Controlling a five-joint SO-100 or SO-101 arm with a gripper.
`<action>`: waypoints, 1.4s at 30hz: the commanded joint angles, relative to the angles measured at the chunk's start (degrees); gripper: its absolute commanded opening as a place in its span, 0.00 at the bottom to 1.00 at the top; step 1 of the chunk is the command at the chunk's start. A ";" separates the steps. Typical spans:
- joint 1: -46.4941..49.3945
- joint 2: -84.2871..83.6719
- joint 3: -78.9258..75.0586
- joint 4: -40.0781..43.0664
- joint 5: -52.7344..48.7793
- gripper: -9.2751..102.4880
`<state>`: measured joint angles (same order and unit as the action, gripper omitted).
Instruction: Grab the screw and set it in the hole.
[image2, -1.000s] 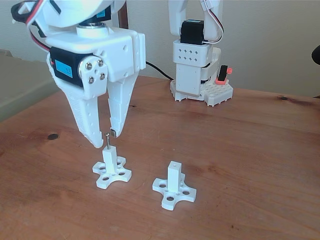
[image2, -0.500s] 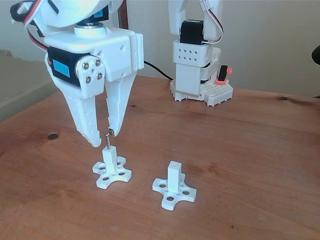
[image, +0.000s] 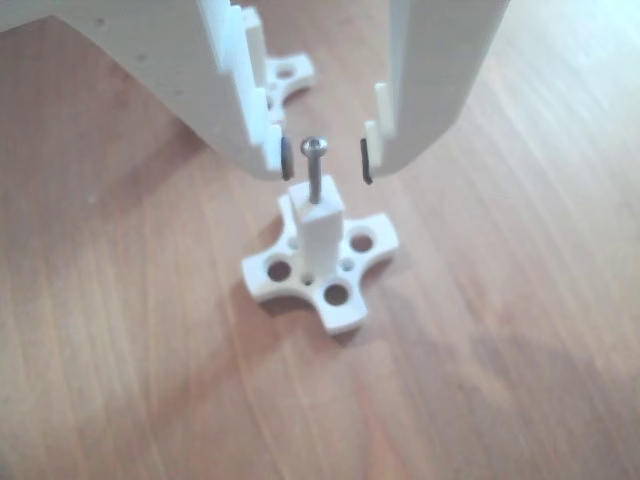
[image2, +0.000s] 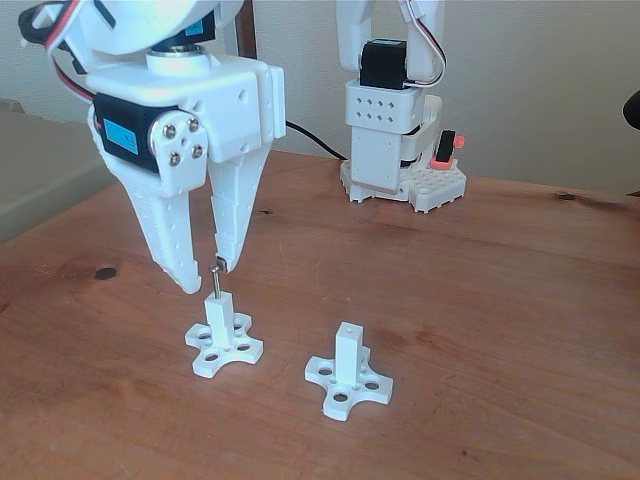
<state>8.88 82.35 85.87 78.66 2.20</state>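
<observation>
thin grey metal screw (image: 315, 172) upright in hole of square white plastic post (image: 322, 232); ribbed white gripper (image: 325, 158) spread, jaws flanking round head; grainy wood worktop (image2: 500, 300).

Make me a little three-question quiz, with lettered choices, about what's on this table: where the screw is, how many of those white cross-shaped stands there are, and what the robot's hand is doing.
1. Where is the screw?
A. Lying flat on the table
B. Standing upright in the top of the left white post
C. In the right post

2. How many white cross-shaped stands show in the fixed view?
A. One
B. Two
C. Four

3. What state is the hand in?
A. Open, fingers on either side of the screw head
C. Shut tight on the screw
B. Resting on the table

Answers:
1 B: the shaft rises straight out of that post's end face.
2 B: one stand sits under the hand, another to its right.
3 A: the other view shows a gap between each finger and the screw head.
</observation>
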 joint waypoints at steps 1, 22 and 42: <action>-0.62 1.23 -4.13 -0.09 -0.53 0.16; -0.88 0.62 -4.39 0.26 -0.70 0.15; -1.32 0.44 -4.39 -0.18 -1.05 0.13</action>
<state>8.09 81.47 85.87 78.66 1.85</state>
